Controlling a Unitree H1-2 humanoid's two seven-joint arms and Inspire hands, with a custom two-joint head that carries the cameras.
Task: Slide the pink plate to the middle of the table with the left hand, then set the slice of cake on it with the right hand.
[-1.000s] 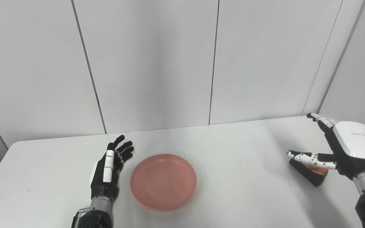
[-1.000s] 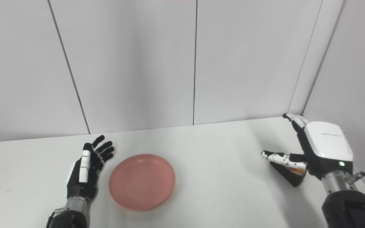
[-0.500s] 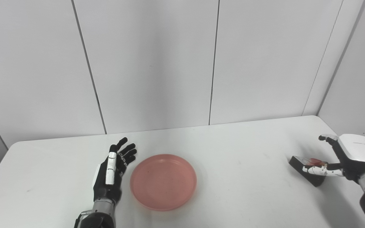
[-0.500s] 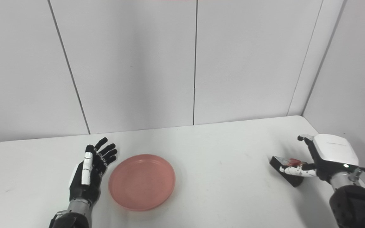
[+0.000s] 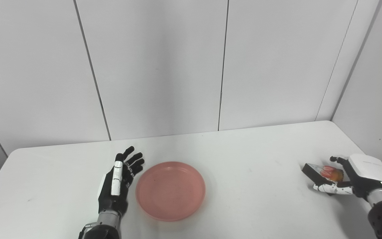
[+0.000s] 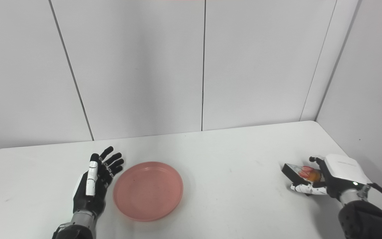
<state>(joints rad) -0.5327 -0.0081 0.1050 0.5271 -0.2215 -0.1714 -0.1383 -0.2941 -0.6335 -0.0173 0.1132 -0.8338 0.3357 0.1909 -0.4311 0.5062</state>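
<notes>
Two robot hands: left robot hand [image 5: 116,186] open beside pink plate [image 5: 170,190]; right robot hand [image 5: 360,174] around cake slice [image 5: 320,174], grip unclear.

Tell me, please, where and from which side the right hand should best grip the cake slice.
Probably across the two long flat sides of the cake, near its wide end, coming from the right. The wedge lies on the table with its wide, fruit-topped end toward the right hand, whose fingers already bracket it from that side. The left hand rests open beside the plate.

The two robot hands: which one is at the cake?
The right robot hand, its fingers around the cake slice; the left robot hand is open beside the pink plate.
</notes>
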